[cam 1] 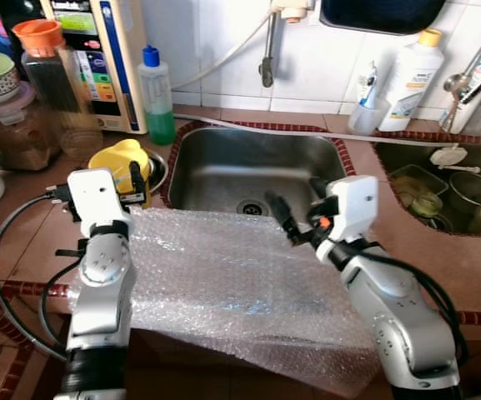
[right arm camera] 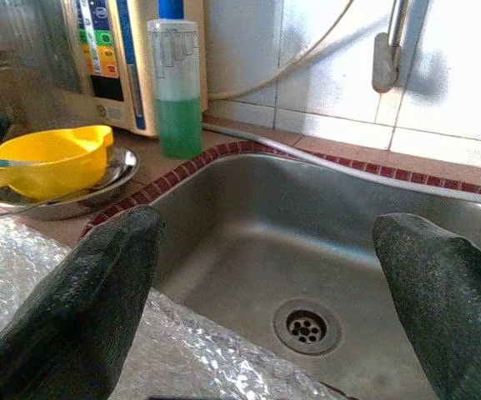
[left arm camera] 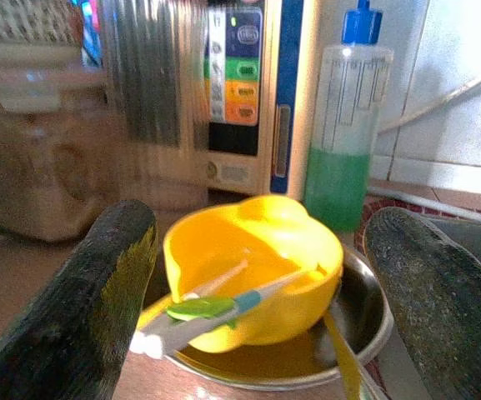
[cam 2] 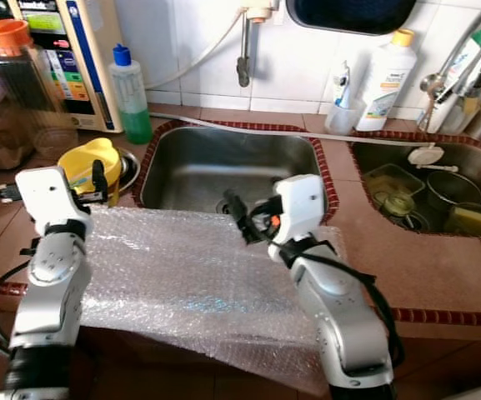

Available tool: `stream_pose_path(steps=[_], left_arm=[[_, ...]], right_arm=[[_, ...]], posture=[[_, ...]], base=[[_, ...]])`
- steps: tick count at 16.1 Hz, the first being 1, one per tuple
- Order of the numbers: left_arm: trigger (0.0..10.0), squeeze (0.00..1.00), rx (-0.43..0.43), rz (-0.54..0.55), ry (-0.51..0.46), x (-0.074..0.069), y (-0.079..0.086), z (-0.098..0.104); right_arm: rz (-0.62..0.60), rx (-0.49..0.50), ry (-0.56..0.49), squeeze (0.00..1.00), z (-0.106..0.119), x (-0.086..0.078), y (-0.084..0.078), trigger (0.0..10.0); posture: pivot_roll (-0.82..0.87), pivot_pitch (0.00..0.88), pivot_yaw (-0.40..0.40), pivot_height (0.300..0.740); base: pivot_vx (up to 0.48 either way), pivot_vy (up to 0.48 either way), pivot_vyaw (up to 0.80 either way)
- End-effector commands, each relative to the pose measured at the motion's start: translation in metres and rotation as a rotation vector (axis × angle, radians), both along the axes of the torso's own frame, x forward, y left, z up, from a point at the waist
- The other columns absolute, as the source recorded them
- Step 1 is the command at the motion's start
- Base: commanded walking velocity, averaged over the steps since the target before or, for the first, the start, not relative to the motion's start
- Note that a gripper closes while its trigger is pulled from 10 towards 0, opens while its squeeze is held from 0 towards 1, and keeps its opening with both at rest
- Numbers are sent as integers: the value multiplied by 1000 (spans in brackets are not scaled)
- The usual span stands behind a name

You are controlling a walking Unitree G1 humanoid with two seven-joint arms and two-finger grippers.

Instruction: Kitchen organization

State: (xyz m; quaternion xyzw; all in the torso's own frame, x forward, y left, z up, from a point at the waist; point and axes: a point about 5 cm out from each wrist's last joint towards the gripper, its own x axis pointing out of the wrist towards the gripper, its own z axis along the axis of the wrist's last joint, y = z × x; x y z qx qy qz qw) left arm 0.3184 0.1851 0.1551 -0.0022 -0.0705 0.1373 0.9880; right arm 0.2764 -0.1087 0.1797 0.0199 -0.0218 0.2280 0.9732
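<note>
A clear bubble wrap sheet (cam 1: 232, 283) lies over the counter's front edge and the front rim of the steel sink (cam 1: 223, 167). My left gripper (cam 1: 132, 185) is at the sheet's far left corner. It is open, its fingers spread toward a yellow bowl (left arm camera: 257, 250) that sits in a steel dish (left arm camera: 365, 308). A green and blue brush (left arm camera: 198, 312) rests in the bowl. At the sheet's far right corner, over the sink's front rim, my right gripper (cam 1: 297, 204) is open with nothing between its fingers (right arm camera: 98, 300).
A bottle of green liquid (cam 1: 157, 96), a water purifier (cam 1: 107, 58) and jars (cam 1: 44, 75) stand at the back left. A second sink (cam 1: 448, 200) with dishes is on the right. A white bottle (cam 1: 411, 79) and a hose (cam 1: 307, 133) line the tiled wall.
</note>
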Motion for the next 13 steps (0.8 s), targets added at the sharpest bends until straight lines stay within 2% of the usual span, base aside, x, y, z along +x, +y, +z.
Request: stream_pose_path(steps=[1,2,3,5,8,12,13], left_arm=[[10000,0,-37,17,9,4,1,-2],[10000,0,-96,46,42,7,4,-9],[10000,0,-102,50,45,7,4,-10],[10000,0,-82,67,35,6,8,-11],[10000,0,-70,90,6,7,15,-8],[10000,0,-5,69,-61,9,15,7],[10000,0,-18,76,-54,9,15,5]], right_arm=[[9,19,-18,0,7,-2,1,10000],[17,18,-13,0,7,-4,1,10000],[16,16,-13,0,7,-4,1,10000],[11,17,-1,0,5,-5,0,10000],[-23,-29,-35,0,5,-3,-3,10000],[-40,-10,-38,0,7,-2,-7,10000],[-40,-9,-41,0,7,-2,-7,10000]], posture=[[-27,44,-17,740],[-37,43,-12,740],[-37,43,-12,740],[-38,42,-10,740],[-31,40,-10,740],[-29,40,-7,740],[-29,42,-5,740]], base=[[0,0,0],[0,0,0],[0,0,0],[0,0,0],[0,0,0],[0,0,0],[0,0,0]])
